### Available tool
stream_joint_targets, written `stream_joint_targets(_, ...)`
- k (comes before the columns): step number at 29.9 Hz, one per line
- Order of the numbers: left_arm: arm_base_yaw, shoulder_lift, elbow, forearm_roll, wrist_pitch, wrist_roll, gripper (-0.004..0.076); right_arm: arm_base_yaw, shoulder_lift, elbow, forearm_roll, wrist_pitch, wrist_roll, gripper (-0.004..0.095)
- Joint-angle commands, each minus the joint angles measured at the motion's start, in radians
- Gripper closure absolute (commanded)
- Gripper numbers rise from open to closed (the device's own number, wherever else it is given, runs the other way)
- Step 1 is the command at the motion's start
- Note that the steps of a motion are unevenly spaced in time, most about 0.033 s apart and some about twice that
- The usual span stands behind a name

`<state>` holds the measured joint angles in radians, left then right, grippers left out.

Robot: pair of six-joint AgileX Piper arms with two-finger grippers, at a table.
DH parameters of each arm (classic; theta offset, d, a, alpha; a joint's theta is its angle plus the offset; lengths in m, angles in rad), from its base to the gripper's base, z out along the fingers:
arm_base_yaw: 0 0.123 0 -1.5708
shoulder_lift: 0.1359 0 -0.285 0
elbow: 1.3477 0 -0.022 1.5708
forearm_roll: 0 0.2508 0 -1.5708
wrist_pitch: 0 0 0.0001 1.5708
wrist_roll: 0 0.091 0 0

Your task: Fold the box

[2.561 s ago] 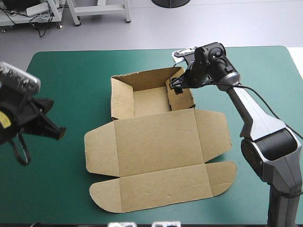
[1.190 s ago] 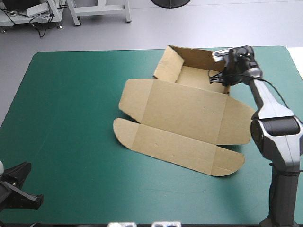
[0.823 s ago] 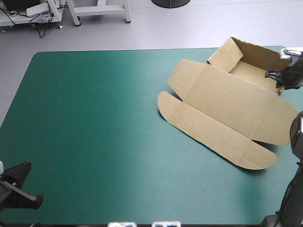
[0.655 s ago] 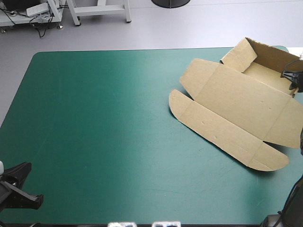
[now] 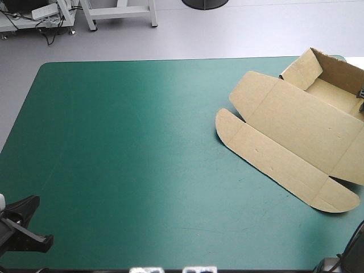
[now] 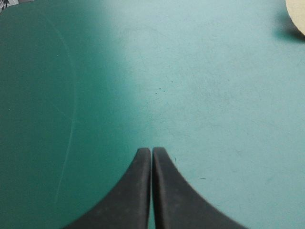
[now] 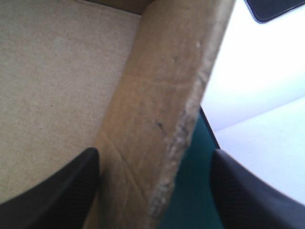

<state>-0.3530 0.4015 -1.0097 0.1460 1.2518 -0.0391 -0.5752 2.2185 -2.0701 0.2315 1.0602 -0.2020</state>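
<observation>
1. We see one brown box (image 5: 296,131), at the far right corner of the tabletop (image 5: 131,159). Its tray end, walls raised, sits by the right edge. The lid (image 5: 301,122) lies flat, spread toward the middle.
2. Only the high view gives the whole layout. The lid's outer strip ends in two rounded tabs, one toward the tabletop's middle and one toward the right edge. The left gripper (image 5: 25,233) is at the near left corner, well apart from the box. The right gripper (image 5: 360,92) is only a black sliver at the tray.
3. Only the left wrist view shows the left gripper's state: clenched, its black fingers meeting in one point over the bare teal-green cover (image 6: 214,95), holding nothing. One rounded corner of the box shows far ahead.
4. Only the right wrist view shows the right gripper's state: released, fingers wide apart and straddling a tray wall (image 7: 162,105). One finger (image 7: 57,186) is inside the tray, close against the wall. The other is outside, with teal-green cover showing between it and the wall. The wall's top edge is rough.
5. Count: one box, two grippers, two fingers each.
</observation>
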Motion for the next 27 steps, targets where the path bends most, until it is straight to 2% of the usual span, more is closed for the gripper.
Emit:
stream_joint_targets(1, -0.005, 0.018, -0.019, 0.006, -0.001, -0.011, 0.0731, -0.010, -0.073, -0.027, 0.021, -0.029, -0.008, 0.0036)
stream_joint_targets(9, -0.005, 0.018, -0.019, 0.030, -0.001, -0.011, 0.0731, -0.015, -0.138, -0.054, -0.004, -0.017, -0.005, 0.0026)
stream_joint_targets(16, -0.005, 0.018, -0.019, 0.030, -0.005, -0.015, 0.0731, -0.029, -0.330, -0.133, 0.002, 0.000, -0.018, 0.0036)
stream_joint_targets(18, -0.005, 0.018, -0.019, 0.030, -0.010, -0.020, 0.0731, -0.029, -0.385, -0.157, 0.051, -0.002, -0.018, 0.0053)
stream_joint_targets(21, -0.005, 0.018, -0.019, 0.030, -0.011, -0.020, 0.0731, -0.029, -0.468, -0.179, 0.196, 0.027, -0.035, 0.0091)
stream_joint_targets(23, -0.005, 0.018, -0.019, 0.030, -0.011, -0.020, 0.0731, -0.022, -0.514, -0.180, 0.335, 0.082, -0.074, 0.0155)
stream_joint_targets(24, -0.005, 0.018, -0.019, 0.030, -0.011, -0.020, 0.0731, -0.016, -0.530, -0.180, 0.400, 0.112, -0.101, 0.0195)
stream_joint_targets(27, -0.005, 0.018, -0.019, 0.024, -0.009, -0.020, 0.0731, 0.020, -0.586, -0.180, 0.539, 0.187, -0.166, 0.0426)
